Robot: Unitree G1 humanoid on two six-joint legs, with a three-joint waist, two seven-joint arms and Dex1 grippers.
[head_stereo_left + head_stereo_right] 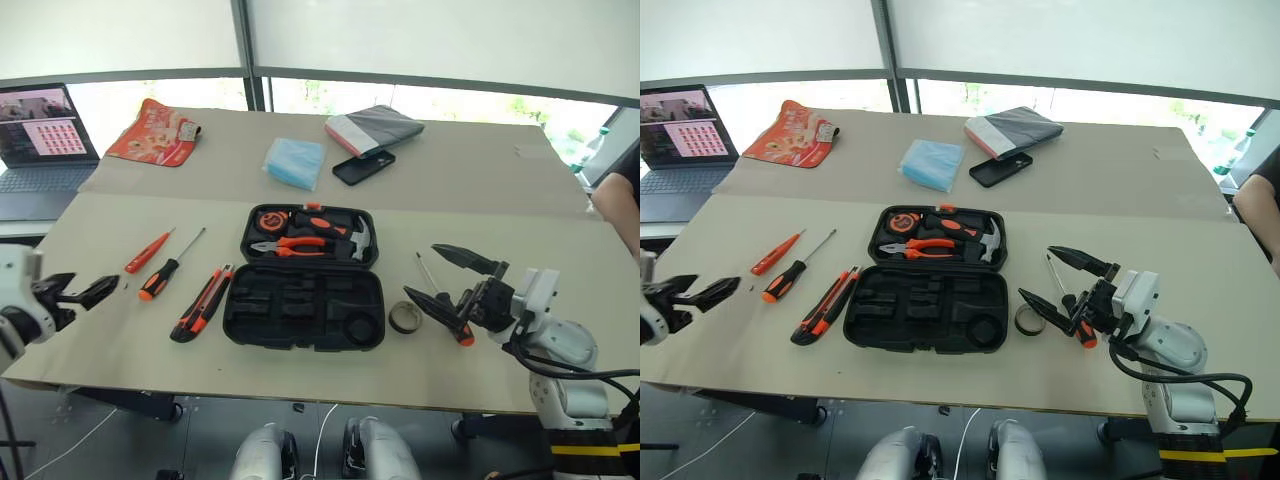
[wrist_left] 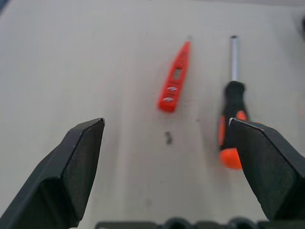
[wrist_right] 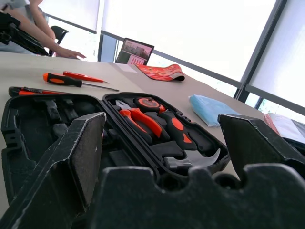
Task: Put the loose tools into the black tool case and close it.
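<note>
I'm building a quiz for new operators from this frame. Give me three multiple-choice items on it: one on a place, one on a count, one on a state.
1. Where does the tape roll lie?
A. inside the case
B. on the table by the case's right side
C. beside the laptop

2. How many loose tools lie left of the black tool case?
A. one
B. three
C. five

3. How is the case?
A. open
B. latched shut
C. upside down

Key: 1 B, the roll sits on the table near the right gripper. 2 B, two screwdrivers and the utility knife. 3 A, its moulded slots show.
</note>
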